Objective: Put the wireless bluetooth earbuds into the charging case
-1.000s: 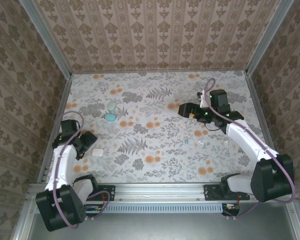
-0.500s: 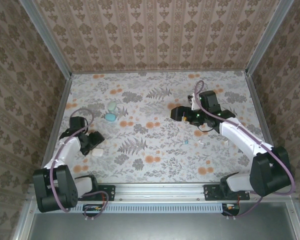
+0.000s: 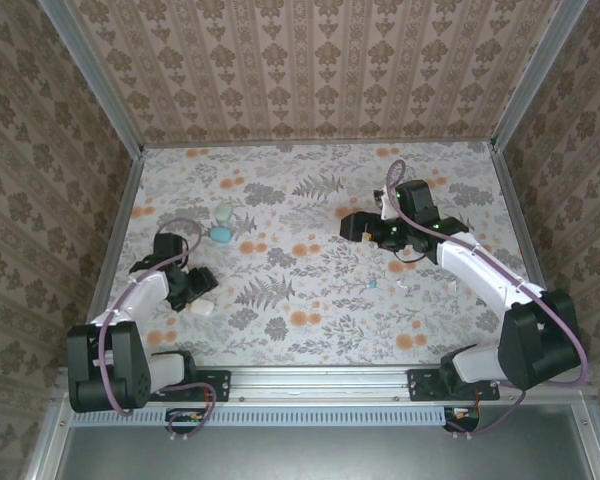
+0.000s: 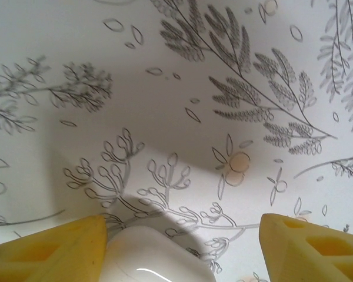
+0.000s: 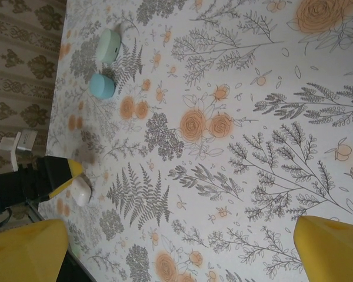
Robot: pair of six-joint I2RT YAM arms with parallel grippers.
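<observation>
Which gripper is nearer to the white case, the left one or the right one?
Left. The left gripper straddles the white case, with its jaws on either side of it. The right gripper hovers far away, over the opposite side of the table.

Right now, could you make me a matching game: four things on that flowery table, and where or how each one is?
1 white case
2 turquoise case
3 earbuds
4 right tool

A jaws wide open
B beside the pale green case
C inside the left tool
D loose on the table near the right arm

Pairs: 1-C, 2-B, 3-D, 4-A
</observation>
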